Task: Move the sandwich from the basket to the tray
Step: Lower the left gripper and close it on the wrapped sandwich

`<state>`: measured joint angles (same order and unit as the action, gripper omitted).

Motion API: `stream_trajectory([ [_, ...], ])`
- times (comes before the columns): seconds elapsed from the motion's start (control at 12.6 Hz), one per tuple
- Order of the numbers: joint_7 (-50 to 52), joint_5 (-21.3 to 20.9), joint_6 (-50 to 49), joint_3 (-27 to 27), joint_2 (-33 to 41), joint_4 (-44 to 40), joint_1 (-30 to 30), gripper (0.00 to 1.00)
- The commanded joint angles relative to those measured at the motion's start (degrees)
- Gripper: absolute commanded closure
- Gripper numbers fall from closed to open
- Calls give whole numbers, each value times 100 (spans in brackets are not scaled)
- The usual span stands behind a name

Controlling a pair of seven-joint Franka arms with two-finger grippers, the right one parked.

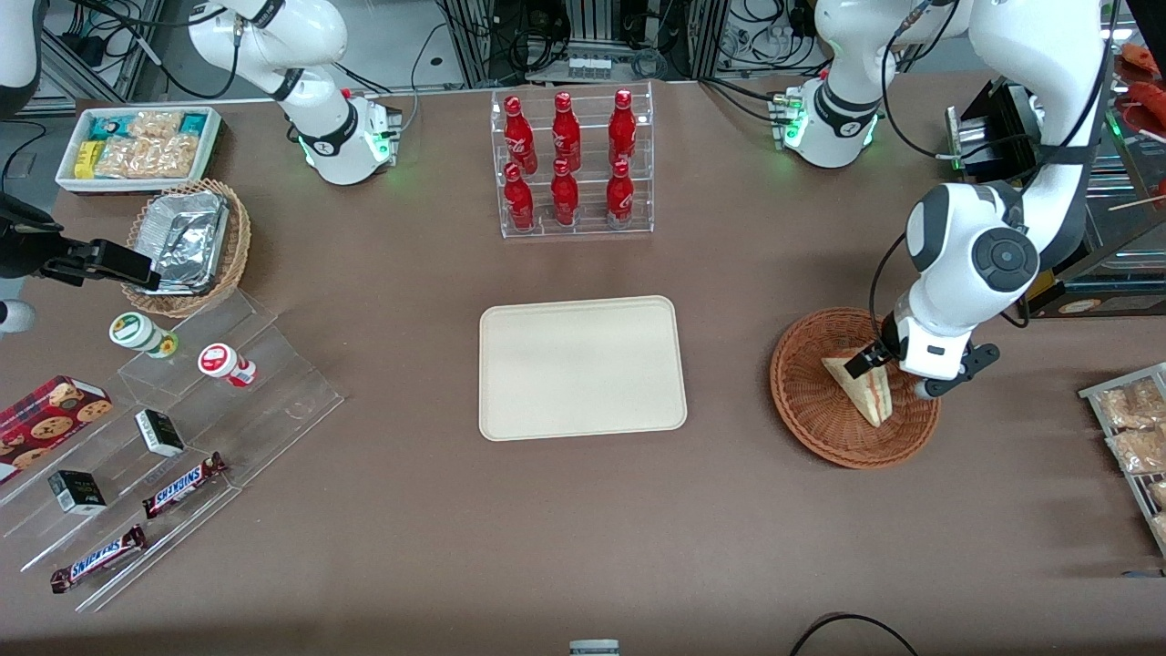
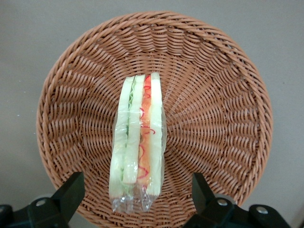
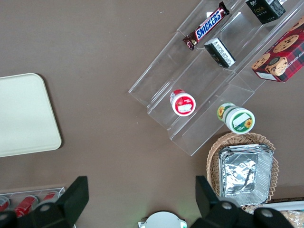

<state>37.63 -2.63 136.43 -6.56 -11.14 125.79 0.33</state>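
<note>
The sandwich (image 1: 861, 387) (image 2: 138, 142), a wrapped wedge of pale bread with red and green filling, lies in the reddish-brown wicker basket (image 1: 802, 401) (image 2: 223, 109) toward the working arm's end of the table. My gripper (image 1: 888, 369) (image 2: 135, 190) hangs just above the basket, open, one finger (image 2: 71, 190) on each side of the sandwich's wrapped end and not touching it. The cream tray (image 1: 583, 367) sits empty at the table's middle, well apart from the basket.
A clear rack of red bottles (image 1: 569, 164) stands farther from the front camera than the tray. Toward the parked arm's end are a tan basket with foil containers (image 1: 187, 241), a white snack bin (image 1: 137, 146) and an acrylic stand with snacks (image 1: 173, 446). A rack of packets (image 1: 1134, 437) lies beside the basket.
</note>
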Motion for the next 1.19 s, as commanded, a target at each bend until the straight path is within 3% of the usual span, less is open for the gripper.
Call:
stream_trajectory([
  [0.0, 131, -62, 278, 14, -239, 16, -6, 0],
  [0.4, 192, -62, 560, 14, -539, 69, 11, 3],
  [0.56, 149, -62, 420, 23, -478, 104, 20, 100],
  [0.8, -737, -89, -545, 40, -101, 17, 46, 100],
  [1.12, -792, -62, -1767, -3, -55, -930, -24, 100],
])
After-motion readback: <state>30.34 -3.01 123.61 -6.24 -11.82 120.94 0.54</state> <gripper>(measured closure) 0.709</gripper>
